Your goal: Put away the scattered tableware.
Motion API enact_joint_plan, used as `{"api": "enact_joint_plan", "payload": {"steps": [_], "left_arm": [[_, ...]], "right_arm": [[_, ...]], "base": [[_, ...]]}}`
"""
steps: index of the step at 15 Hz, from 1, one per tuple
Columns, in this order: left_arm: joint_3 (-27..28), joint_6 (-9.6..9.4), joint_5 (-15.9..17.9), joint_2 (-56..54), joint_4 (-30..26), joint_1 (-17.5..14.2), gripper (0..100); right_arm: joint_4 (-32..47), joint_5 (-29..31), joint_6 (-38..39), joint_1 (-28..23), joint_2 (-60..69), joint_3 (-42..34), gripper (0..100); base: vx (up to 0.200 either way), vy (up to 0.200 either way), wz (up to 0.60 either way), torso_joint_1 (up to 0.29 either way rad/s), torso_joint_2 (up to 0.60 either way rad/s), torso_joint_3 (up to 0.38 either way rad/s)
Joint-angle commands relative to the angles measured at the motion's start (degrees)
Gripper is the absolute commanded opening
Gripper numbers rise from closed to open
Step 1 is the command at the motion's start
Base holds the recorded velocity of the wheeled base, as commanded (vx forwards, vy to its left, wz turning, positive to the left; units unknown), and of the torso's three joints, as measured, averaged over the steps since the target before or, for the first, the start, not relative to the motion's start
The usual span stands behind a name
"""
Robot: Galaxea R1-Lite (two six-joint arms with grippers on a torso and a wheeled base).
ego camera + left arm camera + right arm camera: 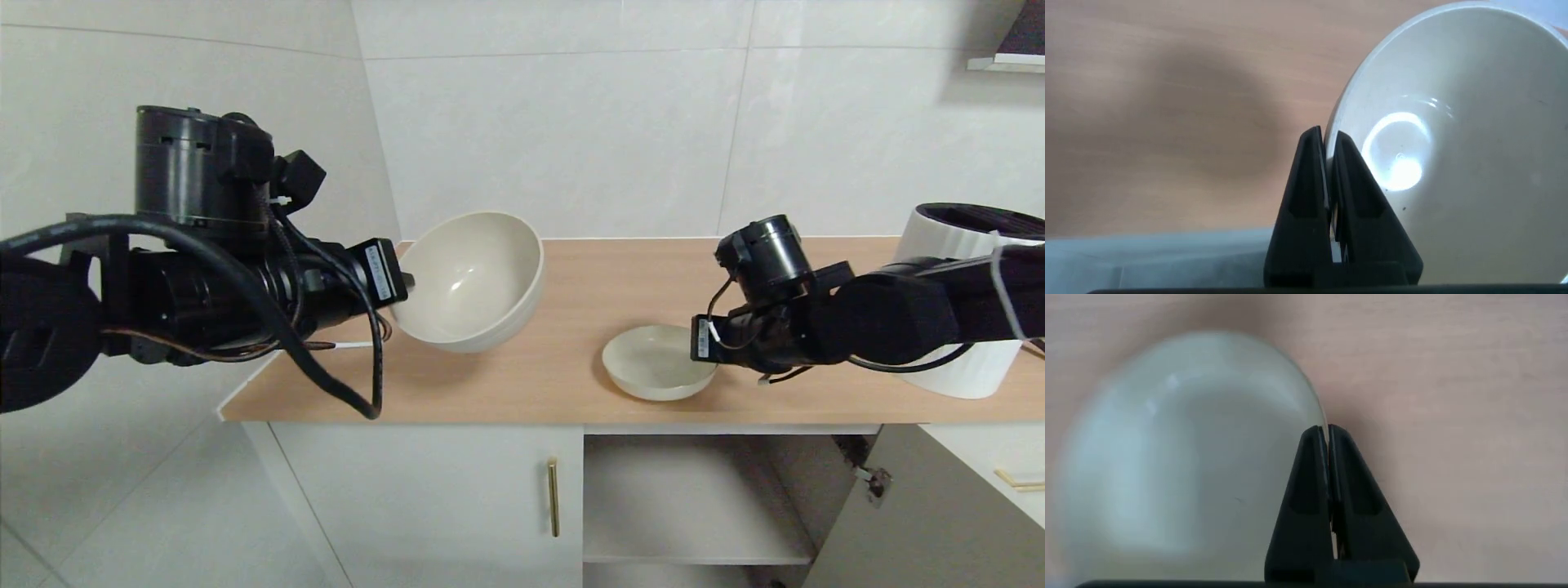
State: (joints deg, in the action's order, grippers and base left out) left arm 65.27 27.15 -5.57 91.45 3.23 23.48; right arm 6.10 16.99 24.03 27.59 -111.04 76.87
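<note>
Cream large bowl [473, 278], tilted above wooden counter [571, 392], rim pinched tight in left gripper [1327, 135]. Small bowl [653, 363] on counter, rim clamped in right gripper [1328, 433]. 2 bowls apart.

The small bowl [657, 362] sits on counter [588, 278], right of large bowl [469, 282].

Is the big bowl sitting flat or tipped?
Tipped: the left hand pinches the big bowl by its rim, above the counter, opening sideways.
</note>
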Motion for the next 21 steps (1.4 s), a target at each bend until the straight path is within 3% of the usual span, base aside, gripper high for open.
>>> {"api": "enact_joint_plan", "payload": {"steps": [1, 5, 10, 14, 18, 21], "left_arm": [[-2.51, -0.08, 0.12, -2.86, 0.11, -0.01, 0], [-7.96, -0.08, 2.41, -6.64, 0.11, 1.57, 0], [-13.33, -0.08, 4.87, -6.20, 0.29, 2.27, 0], [-13.41, -0.17, 4.87, -5.58, 0.37, 2.45, 0], [-12.89, -1.75, 4.87, -4.88, 0.46, 3.50, 0], [-12.80, -1.84, 4.87, -4.97, 0.46, 3.50, 0]], "right_arm": [[3.31, -3.63, 0.67, 0.10, 8.48, -1.73, 0], [6.21, -11.11, -0.56, 0.10, 19.90, -10.43, 0], [5.86, -11.72, -0.74, 0.19, 23.15, -16.58, 0], [5.77, -12.42, -1.88, 0.19, 22.80, -16.93, 0], [5.77, -12.16, -1.88, 0.10, 22.01, -17.02, 0], [5.77, -12.07, -1.88, 0.10, 21.31, -16.93, 0]], "base": [[0.000, 0.000, 0.00, 0.000, 0.00, 0.000], [0.000, 0.000, 0.00, 0.000, 0.00, 0.000], [0.000, 0.000, 0.00, 0.000, 0.00, 0.000], [-0.150, 0.000, 0.00, 0.003, 0.00, 0.001], [0.000, 0.000, 0.00, 0.000, 0.00, 0.000], [0.000, 0.000, 0.00, 0.000, 0.00, 0.000]]}}
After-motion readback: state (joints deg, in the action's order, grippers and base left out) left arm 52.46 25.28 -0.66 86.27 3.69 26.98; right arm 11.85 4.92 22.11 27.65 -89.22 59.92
